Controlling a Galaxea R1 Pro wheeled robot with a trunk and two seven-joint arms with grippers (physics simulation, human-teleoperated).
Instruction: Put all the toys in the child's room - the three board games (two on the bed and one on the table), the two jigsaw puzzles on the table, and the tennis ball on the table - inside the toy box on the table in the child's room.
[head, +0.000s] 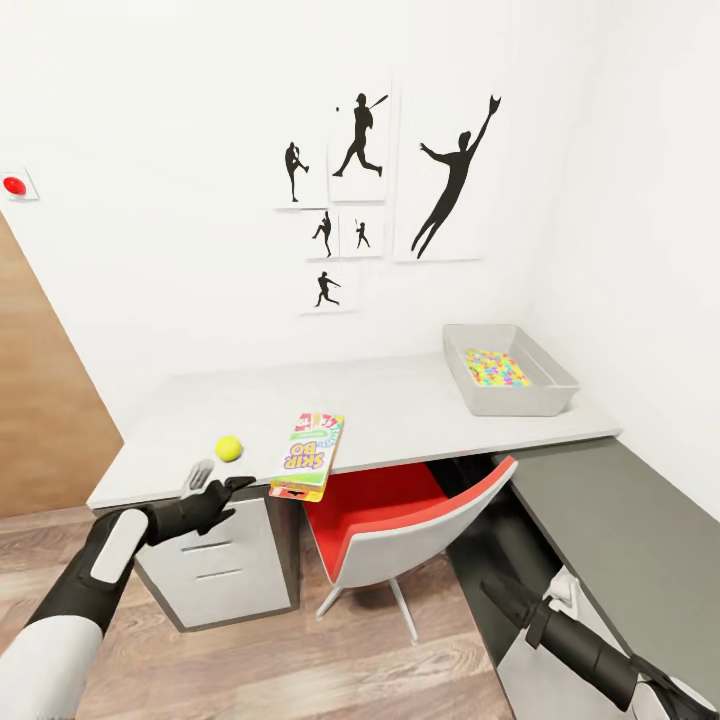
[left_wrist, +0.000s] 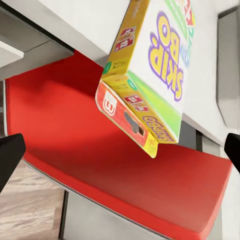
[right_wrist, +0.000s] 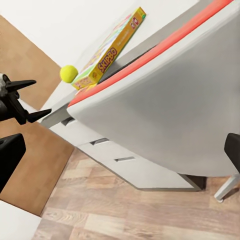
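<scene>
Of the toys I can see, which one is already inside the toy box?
The jigsaw puzzle, patterned in yellow, pink, blue and green, lies in the toy box at the table's far right. The tennis ball and the Skip-Bo board game are out on the table, near the left gripper.

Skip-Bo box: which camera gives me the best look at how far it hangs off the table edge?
The left wrist view: the Skip-Bo box is close up, its red end past the table edge above the red chair seat. The head view shows it small; the right wrist view shows it from the side.
</scene>
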